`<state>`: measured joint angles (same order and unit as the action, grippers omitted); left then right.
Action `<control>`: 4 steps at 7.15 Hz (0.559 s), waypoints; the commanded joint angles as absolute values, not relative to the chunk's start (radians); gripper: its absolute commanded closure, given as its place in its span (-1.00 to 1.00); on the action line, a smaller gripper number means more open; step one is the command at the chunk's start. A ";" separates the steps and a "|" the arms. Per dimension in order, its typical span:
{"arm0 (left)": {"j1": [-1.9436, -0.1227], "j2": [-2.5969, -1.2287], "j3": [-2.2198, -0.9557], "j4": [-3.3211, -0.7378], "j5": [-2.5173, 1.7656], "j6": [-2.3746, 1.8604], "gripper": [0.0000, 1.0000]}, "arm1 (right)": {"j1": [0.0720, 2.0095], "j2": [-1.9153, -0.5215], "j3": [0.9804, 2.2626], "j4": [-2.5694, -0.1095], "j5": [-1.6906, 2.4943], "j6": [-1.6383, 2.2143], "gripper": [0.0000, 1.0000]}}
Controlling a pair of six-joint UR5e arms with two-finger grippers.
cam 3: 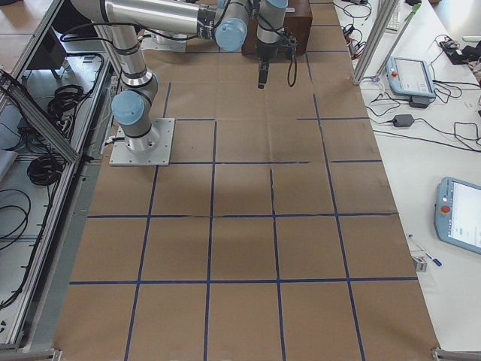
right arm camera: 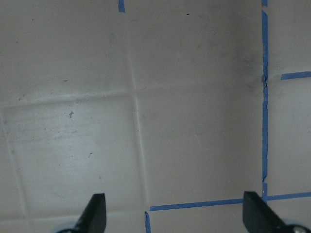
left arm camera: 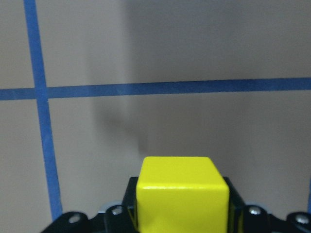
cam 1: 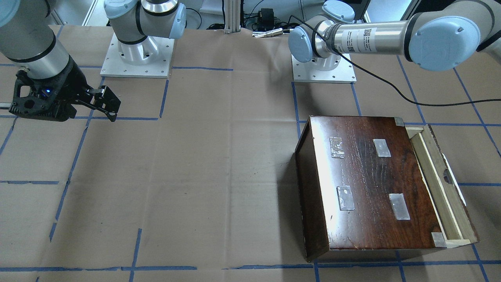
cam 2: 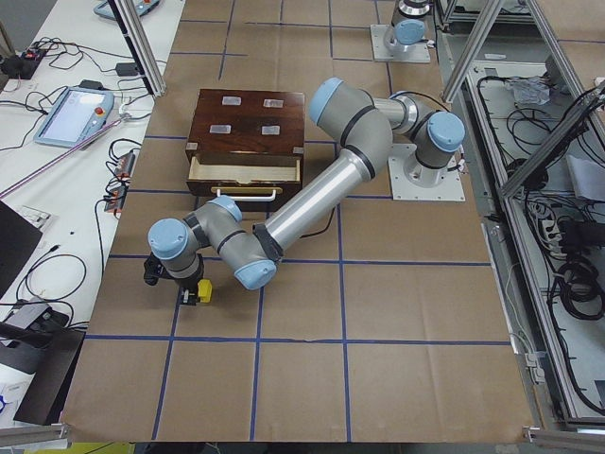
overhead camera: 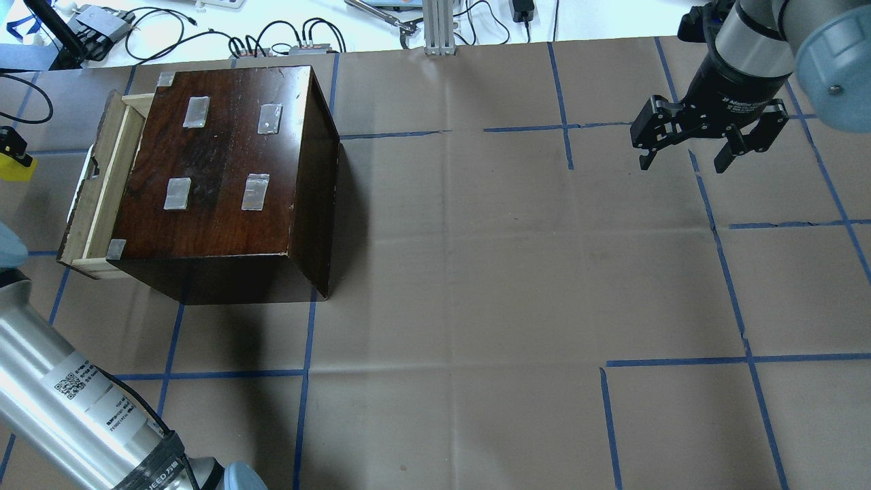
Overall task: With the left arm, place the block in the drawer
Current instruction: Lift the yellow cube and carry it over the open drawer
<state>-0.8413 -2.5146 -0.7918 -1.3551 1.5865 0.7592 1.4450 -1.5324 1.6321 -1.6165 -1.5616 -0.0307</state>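
My left gripper (left arm camera: 182, 218) is shut on the small yellow block (left arm camera: 182, 191), which fills the bottom of the left wrist view. The block also shows at the left edge of the overhead view (overhead camera: 15, 167) and in the exterior left view (cam 2: 203, 291), held over the brown paper, apart from the drawer and out past its front panel. The drawer (overhead camera: 102, 177) is a pale-wood tray pulled open from the dark box; it also shows in the front-facing view (cam 1: 438, 184). My right gripper (overhead camera: 687, 160) is open and empty, far off over the table's other side.
The dark glossy brown box (overhead camera: 224, 163) with tape patches stands behind the drawer. The table is covered in brown paper with blue tape lines (overhead camera: 721, 258). Cables and devices (overhead camera: 286, 41) lie along the far edge.
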 commanded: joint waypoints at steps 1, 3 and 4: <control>-0.819 -2.392 -0.805 -1.510 1.588 0.762 0.50 | 1.445 -1.532 1.632 -1.617 -1.562 -0.031 -1.00; -0.815 -2.294 -0.886 -1.559 1.583 0.756 0.50 | 1.445 -1.532 1.632 -1.617 -1.562 -0.031 -1.00; -0.816 -2.234 -0.975 -1.539 1.582 0.753 0.50 | 1.445 -1.532 1.632 -1.617 -1.562 -0.031 -1.00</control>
<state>-0.8162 -2.3035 -0.8862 -1.5436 1.5839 0.7574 1.4450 -1.5324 1.6318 -1.6167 -1.5616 -0.0307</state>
